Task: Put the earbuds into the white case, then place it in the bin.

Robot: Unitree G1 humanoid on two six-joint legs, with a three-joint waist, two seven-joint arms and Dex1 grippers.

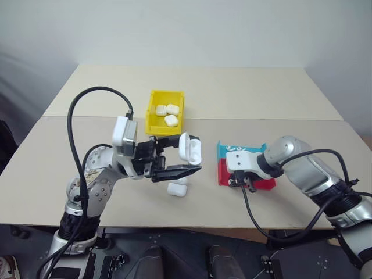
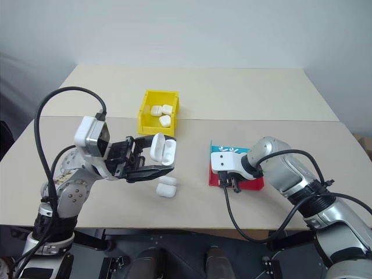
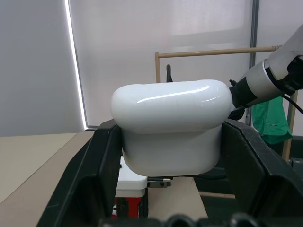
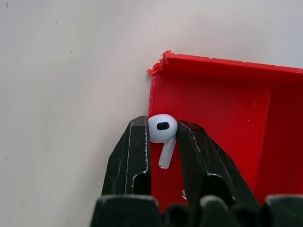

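My left gripper (image 1: pixel 187 157) is shut on the white case (image 1: pixel 189 149) and holds it above the table in front of the bin (image 1: pixel 150 110). The case (image 3: pixel 168 113) sits between both black fingers (image 3: pixel 97 170), and its lid looks flipped open. The yellow bin holds three white cases (image 1: pixel 167 113). To the right, my right gripper (image 4: pixel 162 138) points down into the corner of the red and teal tray (image 4: pixel 222 94). Its two fingers are closed on the head of one of the earbuds (image 4: pixel 162 126), whose stem hangs between them.
Another white case (image 1: pixel 178 189) lies on the table just below the held one. The tray (image 1: pixel 222 173) rests near the table's front edge, right of centre. A seam crosses the table under the bin. Black cables loop off both arms.
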